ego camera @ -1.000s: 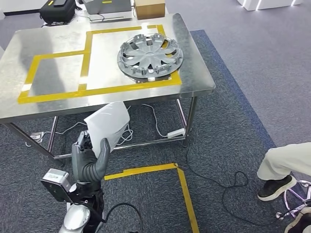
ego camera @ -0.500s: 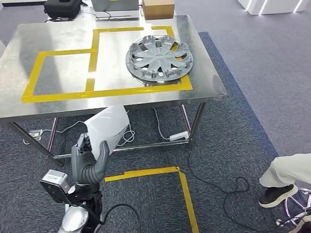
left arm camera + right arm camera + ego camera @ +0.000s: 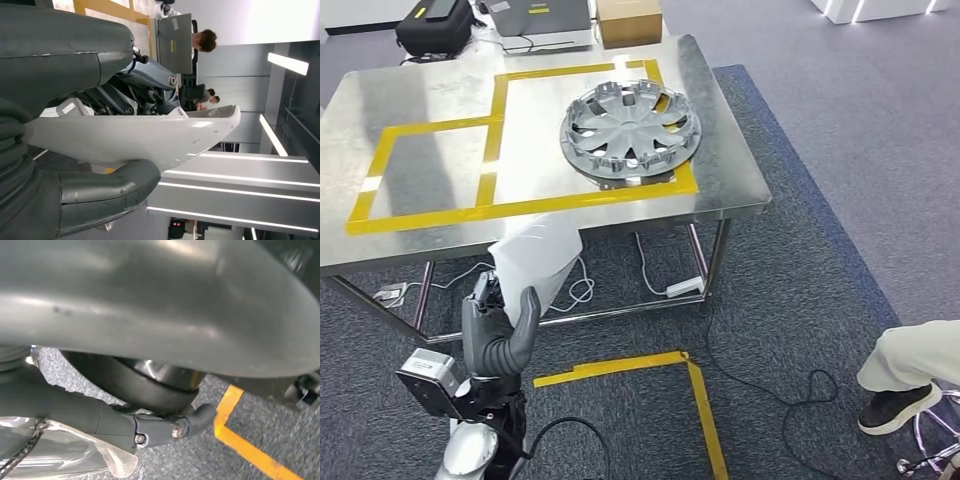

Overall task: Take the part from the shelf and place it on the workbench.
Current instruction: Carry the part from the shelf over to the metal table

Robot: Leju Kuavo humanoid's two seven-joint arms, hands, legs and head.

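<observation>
At the lower left of the head view, the left hand (image 3: 500, 335) grasped a pale grey curved plastic part (image 3: 536, 260), thumb pressed on its face, just below the near edge of the stainless-steel workbench with yellow tape outlines (image 3: 727, 160). The right hand (image 3: 113, 420) lay too close to judge. Farther up, a silver spoked wheel cover (image 3: 629, 128) rested on the bench top.

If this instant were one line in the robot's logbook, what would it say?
left hand: holds white part | workbench: hubcap in yellow tape frame | part: below bench edge, not yet placed
</observation>
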